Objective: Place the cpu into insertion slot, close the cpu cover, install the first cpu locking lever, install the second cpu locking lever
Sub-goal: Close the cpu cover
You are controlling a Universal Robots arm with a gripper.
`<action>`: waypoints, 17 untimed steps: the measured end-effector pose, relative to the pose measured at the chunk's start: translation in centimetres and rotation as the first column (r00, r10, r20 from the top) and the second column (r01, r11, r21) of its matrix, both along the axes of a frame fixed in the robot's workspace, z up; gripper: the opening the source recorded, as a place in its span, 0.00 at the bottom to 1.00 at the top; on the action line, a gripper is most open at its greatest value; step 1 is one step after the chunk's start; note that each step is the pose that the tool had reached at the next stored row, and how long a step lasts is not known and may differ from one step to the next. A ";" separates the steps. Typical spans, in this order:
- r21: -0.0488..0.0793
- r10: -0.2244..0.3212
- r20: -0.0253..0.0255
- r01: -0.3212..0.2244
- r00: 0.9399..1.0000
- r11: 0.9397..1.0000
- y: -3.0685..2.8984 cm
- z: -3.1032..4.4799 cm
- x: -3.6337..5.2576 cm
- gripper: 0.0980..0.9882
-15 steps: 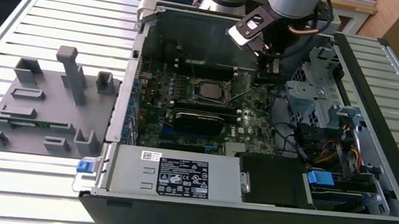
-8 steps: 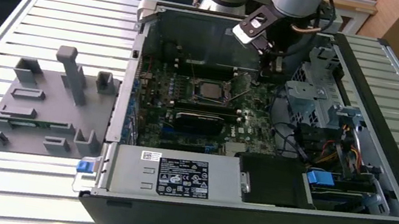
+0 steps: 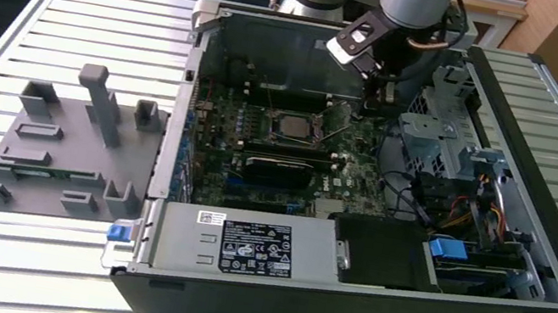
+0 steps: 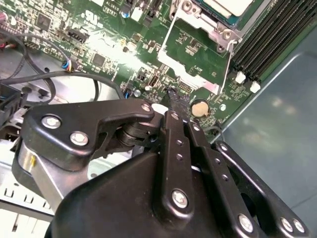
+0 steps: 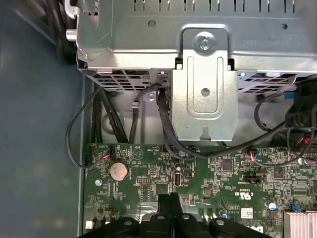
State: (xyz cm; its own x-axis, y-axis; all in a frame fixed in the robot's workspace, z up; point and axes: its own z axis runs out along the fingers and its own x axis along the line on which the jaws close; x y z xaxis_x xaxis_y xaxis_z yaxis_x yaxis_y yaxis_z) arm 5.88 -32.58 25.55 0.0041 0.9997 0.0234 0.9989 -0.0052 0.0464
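Note:
In the exterior view the insertion slot (image 3: 290,125) sits in the green board inside the open computer case, ringed by a silvery frame. My gripper (image 3: 380,108) hangs over the board to the exterior view's right of the slot, apart from it. In the second wrist view the cpu (image 4: 232,5) shows as a pale face inside the silvery cpu cover (image 4: 197,27). A thin wire lever (image 4: 227,67) runs along the cover's side. My gripper (image 4: 173,100) is shut with nothing between its fingers. In the first wrist view the gripper (image 5: 171,201) hovers just above the board near a coin battery (image 5: 118,171).
A metal drive cage (image 5: 205,94) with black cables (image 5: 168,129) stands close beyond the gripper. A black heatsink block (image 3: 276,171) lies near the slot. The power supply (image 3: 246,247) fills the left part of the case's front. A grey fixture tray (image 3: 68,145) rests on the slatted table at the exterior view's left.

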 end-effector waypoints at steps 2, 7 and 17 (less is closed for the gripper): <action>0.000 0.000 -0.002 0.000 1.000 1.000 0.08 -0.22 0.06 0.01; 0.000 0.000 -0.005 0.000 1.000 1.000 0.23 -0.85 0.08 0.01; -0.002 0.000 -0.006 0.000 1.000 1.000 0.30 -1.49 -0.03 0.01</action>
State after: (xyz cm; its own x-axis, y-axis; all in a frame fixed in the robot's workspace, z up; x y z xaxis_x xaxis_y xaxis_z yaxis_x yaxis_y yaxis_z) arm 5.84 -32.29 24.06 0.0043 0.9998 0.0213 0.9992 -0.0052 0.0401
